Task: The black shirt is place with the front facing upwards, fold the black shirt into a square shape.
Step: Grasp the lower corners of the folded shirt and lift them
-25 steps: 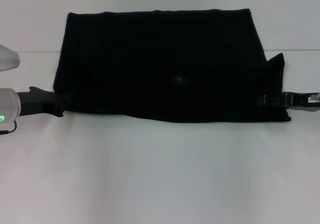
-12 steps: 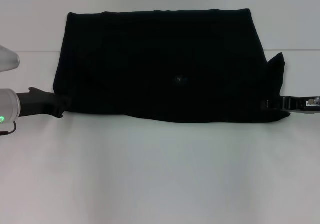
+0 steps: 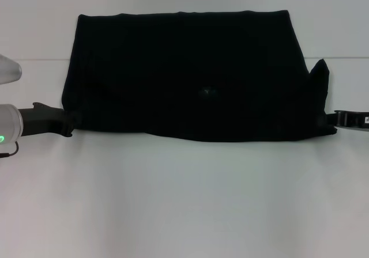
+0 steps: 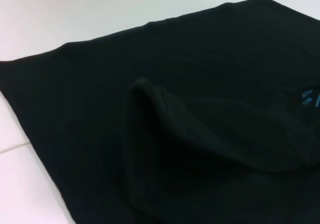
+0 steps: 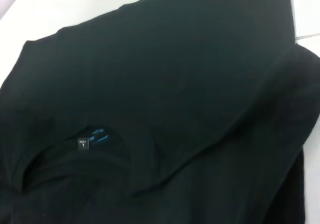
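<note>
While black shirt (image 3: 190, 76) lies folded, both pincers flank it.

Plain black shirt on a white table

The black shirt (image 3: 190, 74) is solid black with no pattern showing, apart from a small bluish mark near its middle; in the right wrist view its neck label (image 5: 84, 144) is dark with pale lettering and bluish print beside it. The table (image 3: 184, 200) is plain white. The left gripper (image 3: 68, 122) is black on a silver-grey arm with a green light; the right gripper (image 3: 340, 118) is black.
</note>
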`<action>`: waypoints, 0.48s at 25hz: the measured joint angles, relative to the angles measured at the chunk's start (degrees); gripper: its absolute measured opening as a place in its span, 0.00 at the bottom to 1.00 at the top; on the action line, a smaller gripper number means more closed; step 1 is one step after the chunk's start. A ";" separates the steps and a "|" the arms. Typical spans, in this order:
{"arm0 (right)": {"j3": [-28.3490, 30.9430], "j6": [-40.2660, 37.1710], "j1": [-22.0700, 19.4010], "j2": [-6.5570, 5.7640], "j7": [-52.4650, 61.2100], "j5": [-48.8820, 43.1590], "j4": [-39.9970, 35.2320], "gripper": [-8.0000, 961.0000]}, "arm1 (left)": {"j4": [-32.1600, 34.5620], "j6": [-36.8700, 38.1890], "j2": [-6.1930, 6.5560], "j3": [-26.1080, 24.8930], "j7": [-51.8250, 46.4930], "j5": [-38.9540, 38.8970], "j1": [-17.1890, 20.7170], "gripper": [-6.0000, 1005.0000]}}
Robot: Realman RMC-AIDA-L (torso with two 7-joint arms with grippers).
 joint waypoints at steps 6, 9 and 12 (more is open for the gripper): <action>3.06 -4.72 -3.22 -0.44 -6.01 5.32 -0.44 0.05 | 2.14 4.94 0.03 -0.62 -2.19 -0.05 1.34 0.01; 5.59 -7.68 -4.86 -0.55 -8.93 6.82 -0.70 0.06 | 5.32 10.05 0.19 -2.31 -3.71 -0.05 2.92 0.01; 8.19 -10.44 -6.09 -0.60 -11.74 7.00 -0.78 0.06 | 7.21 16.02 0.72 -5.29 -4.40 0.00 4.06 0.01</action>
